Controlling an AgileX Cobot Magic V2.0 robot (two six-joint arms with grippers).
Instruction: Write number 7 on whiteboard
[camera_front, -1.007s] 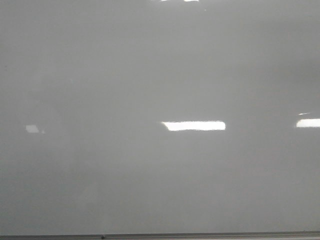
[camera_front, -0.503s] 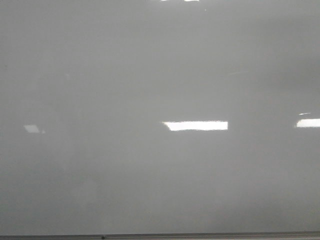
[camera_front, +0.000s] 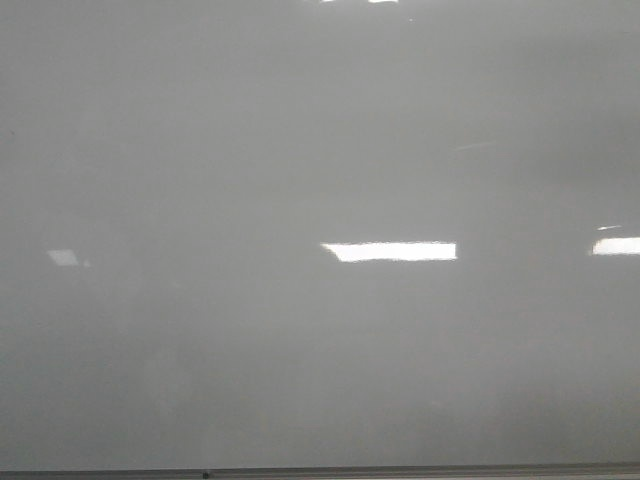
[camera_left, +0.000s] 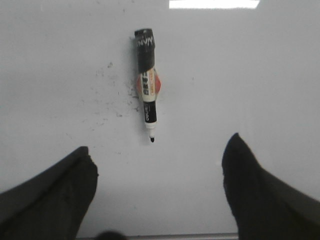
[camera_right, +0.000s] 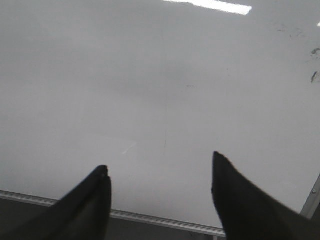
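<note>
We're looking at the whiteboard (camera_front: 200, 150), and in the front view it fills everything, pale grey and glossy, with one thin metal edge strip (camera_front: 400, 470) along the bottom. No stroke of a 7 shows on it in any view.

Over to the left wrist view, where one marker (camera_left: 146, 90) lies flat on the board's surface (camera_left: 260, 75). Its long axis runs straight away from the left gripper (camera_left: 157, 160): the bare black tip (camera_left: 152, 139) points back toward the gripper, and the black cap end (camera_left: 144, 37) points away. A reddish-orange patch sits at mid-barrel around the label. Faint dark specks dot the board beside the barrel. The left gripper's two dark fingers (camera_left: 55, 192) are spread wide with nothing between them, and the marker lies apart from both, ahead of the gap.

In the right wrist view, the right gripper (camera_right: 160, 172) also has two dark fingers (camera_right: 235, 200) spread wide and holding nothing, hovering over a bare stretch of board (camera_right: 125, 75) near its metal edge. A few small dark smudges (camera_right: 312, 65) show at the far side.

Counting: one board, one marker, two grippers, three main bright reflections in the front view, with the central bar (camera_front: 390, 251) the largest.

Against half a second ago, the front view is nearly the same; the central bar sits just a touch further left.
</note>
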